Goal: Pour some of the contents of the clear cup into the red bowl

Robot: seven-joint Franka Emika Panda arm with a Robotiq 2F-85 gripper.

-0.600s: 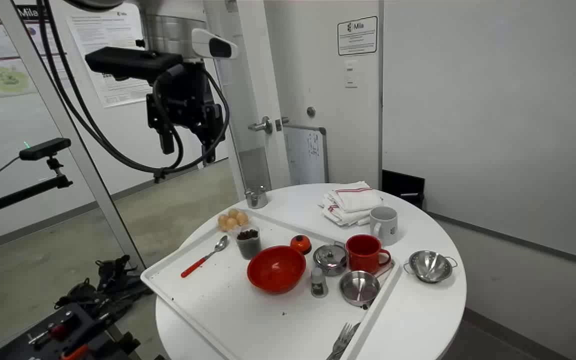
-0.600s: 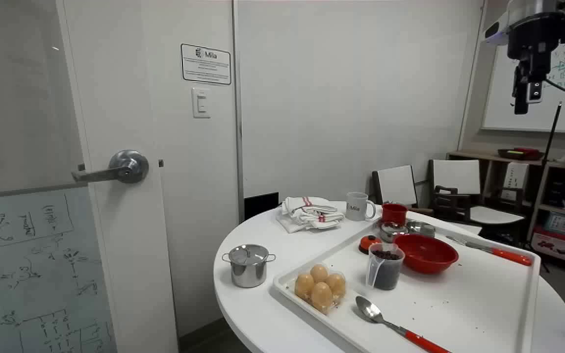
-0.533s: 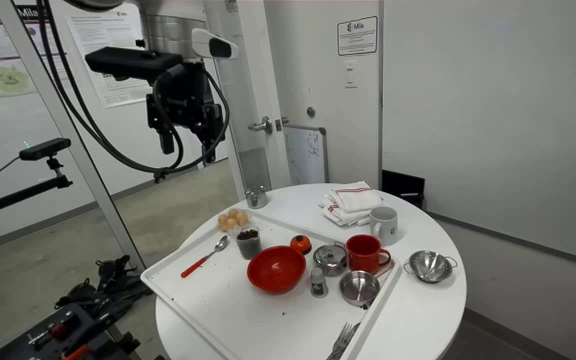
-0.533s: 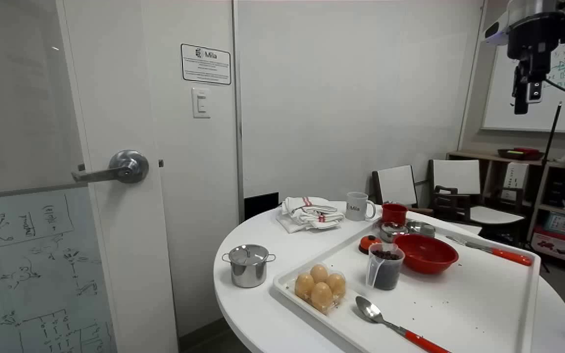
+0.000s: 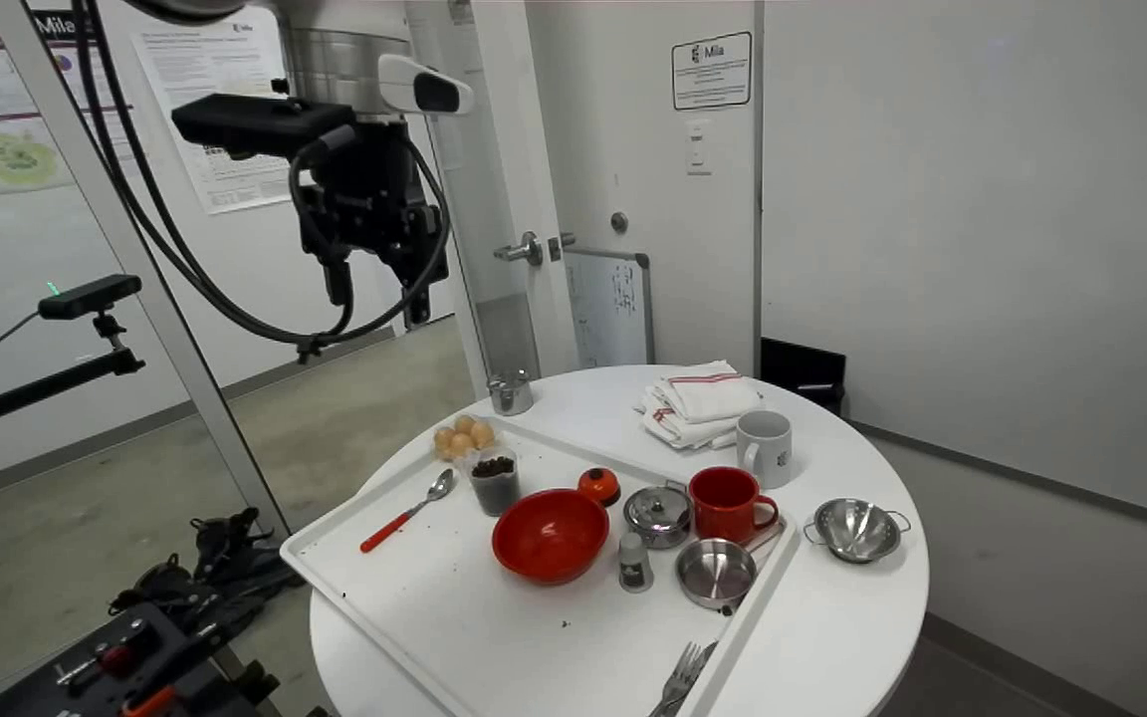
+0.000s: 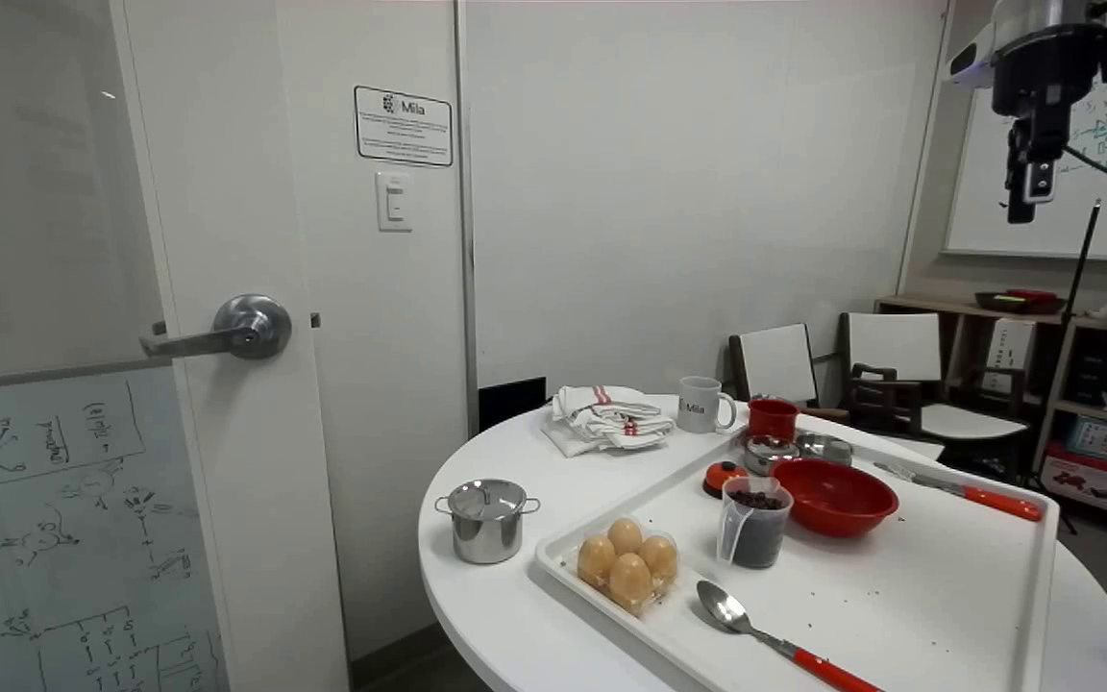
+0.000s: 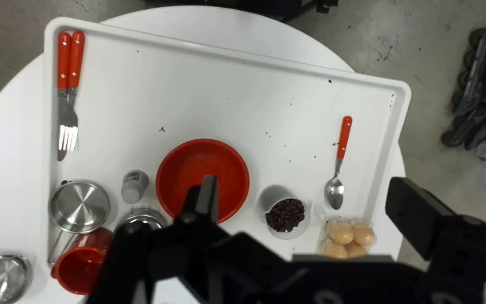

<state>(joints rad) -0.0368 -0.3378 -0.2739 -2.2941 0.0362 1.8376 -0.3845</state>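
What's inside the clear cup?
The clear cup holds small, dark, bean-like pieces; their top layer shows in the wrist view. From the side, only a grey mass shows through. Individual pieces lower down and the inside bottom are covered.

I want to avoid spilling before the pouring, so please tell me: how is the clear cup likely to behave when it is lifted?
The clear cup may spill if tilted, as its top is open and dark bits fill it high. It is see-through and looks like plastic, so it might flex if squeezed.
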